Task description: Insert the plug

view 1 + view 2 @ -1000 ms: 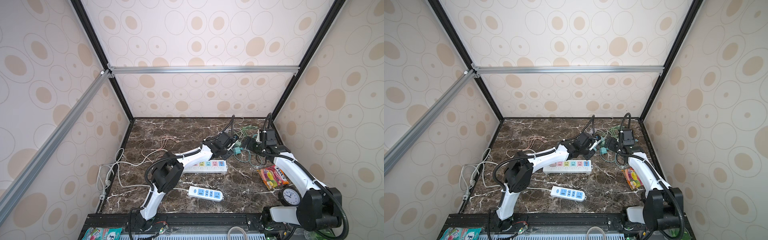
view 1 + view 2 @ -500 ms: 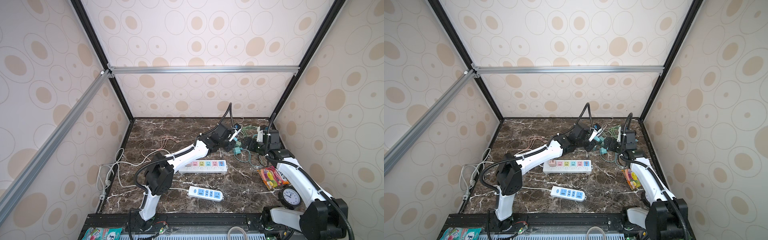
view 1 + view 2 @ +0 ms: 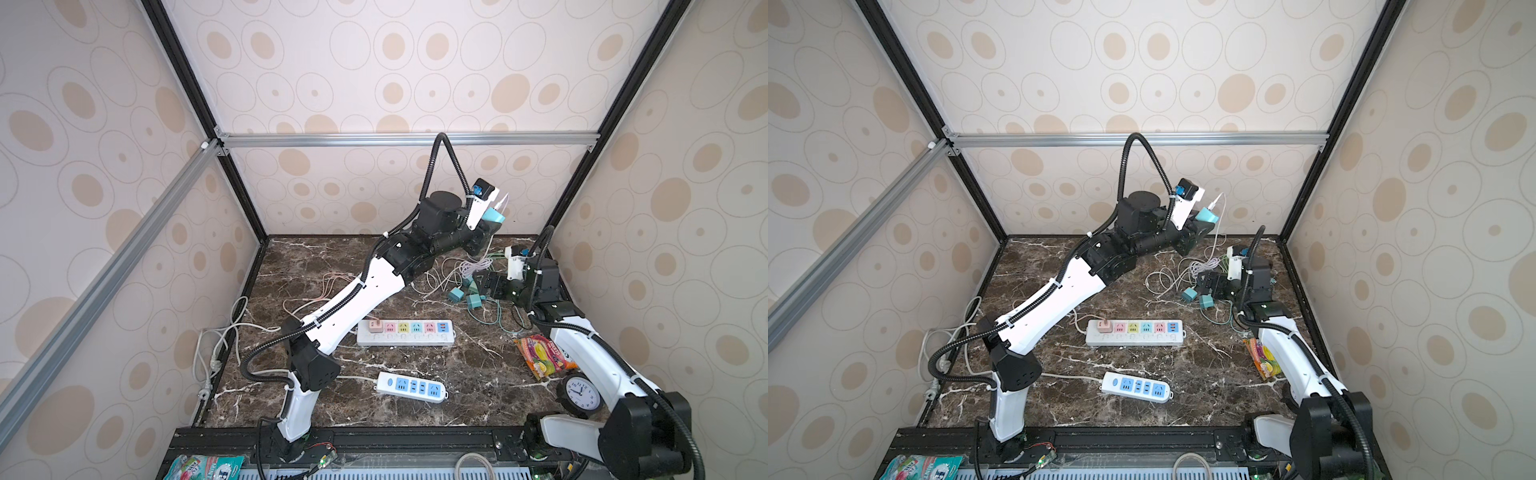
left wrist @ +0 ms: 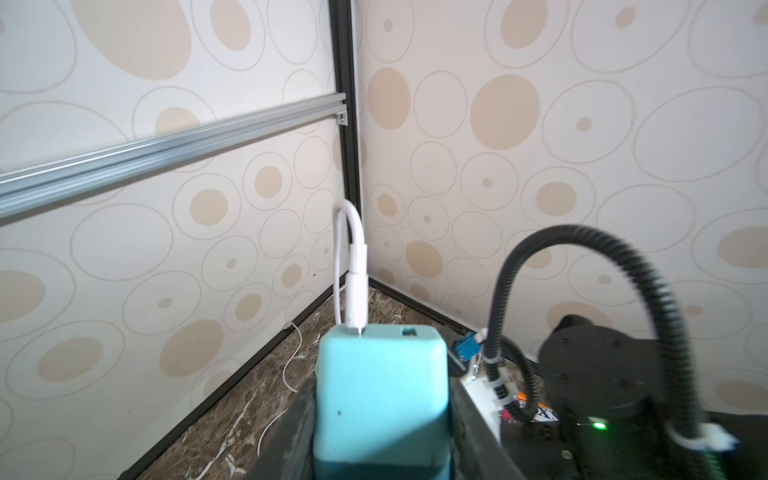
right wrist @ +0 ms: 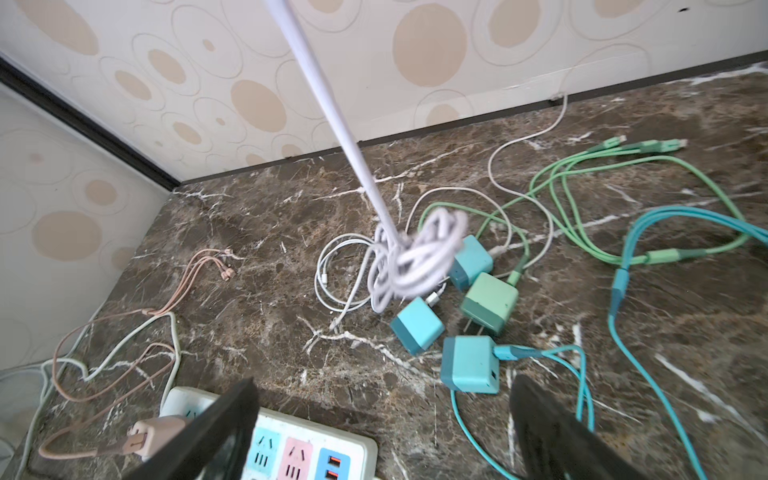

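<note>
Teal USB charger (image 4: pixel 380 395) is pinched across its flat sides by left gripper (image 4: pixel 380 434), held high near the back corner. Light, rigid, smooth shell, likely tugged by white cable (image 5: pixel 332 104). Body to be gripped, prongs left clear. Right gripper (image 5: pixel 384 384) is spread, empty.

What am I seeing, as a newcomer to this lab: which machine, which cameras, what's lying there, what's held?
Two robot arms, left and right, each end in a two-finger gripper. Two pictures look down from overhead; two come from wrist cameras. The left gripper, up high, is shut on a teal charger trailing a white cable. The right gripper hangs open above loose chargers and cables on the marble table. Also there: two power strips, one with a pink plug in, a snack bag, a clock.
</note>
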You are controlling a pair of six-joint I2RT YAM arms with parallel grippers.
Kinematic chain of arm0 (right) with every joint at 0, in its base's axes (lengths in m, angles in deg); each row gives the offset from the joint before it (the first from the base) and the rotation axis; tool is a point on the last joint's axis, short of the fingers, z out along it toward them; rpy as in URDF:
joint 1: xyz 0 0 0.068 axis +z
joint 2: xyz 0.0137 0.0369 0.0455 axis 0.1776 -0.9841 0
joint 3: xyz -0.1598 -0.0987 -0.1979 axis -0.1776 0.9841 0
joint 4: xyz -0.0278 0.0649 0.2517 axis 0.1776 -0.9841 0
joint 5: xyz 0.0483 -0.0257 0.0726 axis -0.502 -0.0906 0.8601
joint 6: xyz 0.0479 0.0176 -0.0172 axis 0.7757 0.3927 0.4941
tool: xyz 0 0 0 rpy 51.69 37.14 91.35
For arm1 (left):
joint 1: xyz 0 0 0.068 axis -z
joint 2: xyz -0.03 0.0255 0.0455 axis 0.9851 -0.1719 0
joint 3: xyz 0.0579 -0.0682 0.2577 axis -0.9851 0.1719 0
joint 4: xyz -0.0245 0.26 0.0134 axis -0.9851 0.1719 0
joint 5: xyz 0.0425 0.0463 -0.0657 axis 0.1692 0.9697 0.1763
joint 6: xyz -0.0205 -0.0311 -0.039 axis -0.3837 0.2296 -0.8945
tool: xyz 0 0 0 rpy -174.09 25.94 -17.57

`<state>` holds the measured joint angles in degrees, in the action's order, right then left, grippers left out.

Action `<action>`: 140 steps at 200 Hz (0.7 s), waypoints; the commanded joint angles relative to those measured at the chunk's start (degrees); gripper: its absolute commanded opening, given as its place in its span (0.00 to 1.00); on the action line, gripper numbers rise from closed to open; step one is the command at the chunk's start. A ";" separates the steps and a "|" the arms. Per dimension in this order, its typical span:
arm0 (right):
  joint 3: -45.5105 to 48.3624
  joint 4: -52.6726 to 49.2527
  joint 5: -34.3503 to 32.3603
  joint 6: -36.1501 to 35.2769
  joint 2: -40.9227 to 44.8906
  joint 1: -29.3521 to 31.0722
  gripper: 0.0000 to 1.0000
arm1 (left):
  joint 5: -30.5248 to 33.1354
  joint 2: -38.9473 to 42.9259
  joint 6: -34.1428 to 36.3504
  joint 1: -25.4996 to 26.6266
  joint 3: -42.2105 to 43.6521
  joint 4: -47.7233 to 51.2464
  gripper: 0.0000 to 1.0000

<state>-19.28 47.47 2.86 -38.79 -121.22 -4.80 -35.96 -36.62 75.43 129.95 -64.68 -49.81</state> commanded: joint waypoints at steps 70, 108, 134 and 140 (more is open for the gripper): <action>2.69 23.93 0.75 -1.93 -9.35 -0.25 0.87 | -3.57 5.80 -0.47 -0.47 2.56 -1.29 0.00; 6.14 21.38 -0.18 -2.84 -6.96 -0.24 0.79 | -0.82 7.35 -0.01 -0.45 4.93 -2.34 0.00; 6.53 19.80 0.11 -4.04 -6.93 -0.24 0.51 | -1.90 7.93 -0.42 -0.47 6.16 -2.96 0.00; 5.96 19.20 0.86 -4.46 -7.23 -0.23 0.48 | -2.15 8.19 -0.47 -0.51 6.48 -3.09 0.00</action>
<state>-13.03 67.60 2.88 -41.67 -129.15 -4.80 -37.56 -30.96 74.90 129.90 -58.78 -50.01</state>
